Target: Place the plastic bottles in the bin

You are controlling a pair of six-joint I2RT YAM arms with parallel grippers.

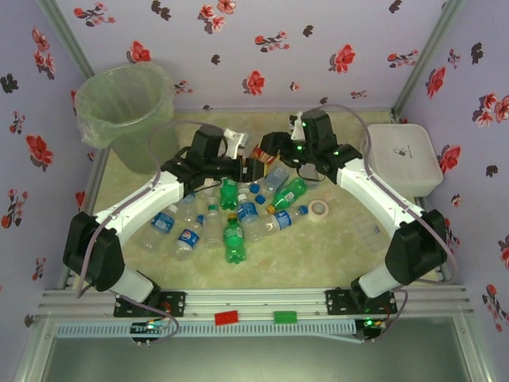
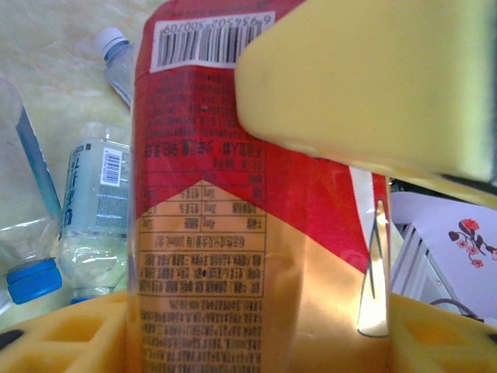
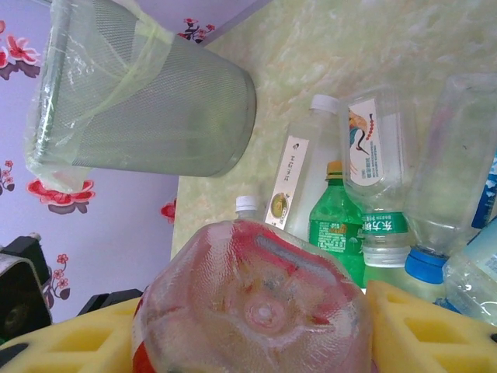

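Bottles (image 1: 233, 239), tape roll (image 1: 319, 208) around red bottle (image 2: 202, 194)

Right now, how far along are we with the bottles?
Done: nothing I can see inside the bin. In hand: the red-labelled bottle, gripped by the left gripper and right gripper mid-table. Left: the other bottles lying on the table.

lilac flowered walls (image 1: 262, 48), pale mottled tabletop (image 1: 318, 255), aluminium frame rails (image 1: 262, 301)
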